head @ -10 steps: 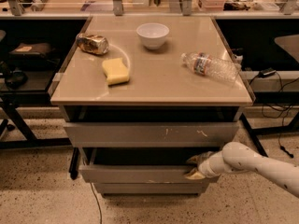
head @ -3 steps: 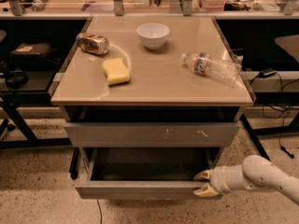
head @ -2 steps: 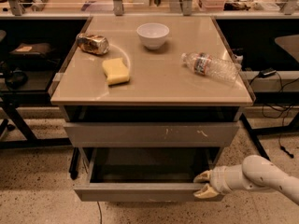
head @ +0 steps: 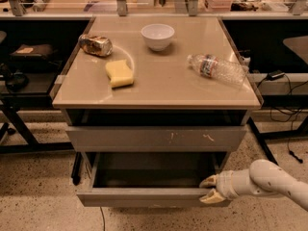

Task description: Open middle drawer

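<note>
The middle drawer (head: pixel 144 196) is a plain grey drawer with a long flat front. It stands pulled out toward me, showing its shallow grey box interior (head: pixel 149 173). My gripper (head: pixel 210 189) is at the right end of that front panel. One cream fingertip (head: pixel 208 180) sits over the panel's top edge on the inside. The other fingertip is on the panel's outer face. The gripper is partly open around the panel, and my white arm (head: pixel 269 179) comes in from the lower right.
Above the open drawer is a larger grey drawer front with white scratch marks (head: pixel 154 138), partly open. On the beige cabinet top (head: pixel 163 88) lie a white bowl (head: pixel 157 36), a plastic bottle (head: pixel 216 69), a yellow sponge (head: pixel 119 73) and a crushed can (head: pixel 95 45). Cables (head: pixel 284 105) hang at the right.
Since 3.3 s ago the middle drawer has slid out toward me with my gripper on its front. Over the last second the drawer and gripper have barely moved.
</note>
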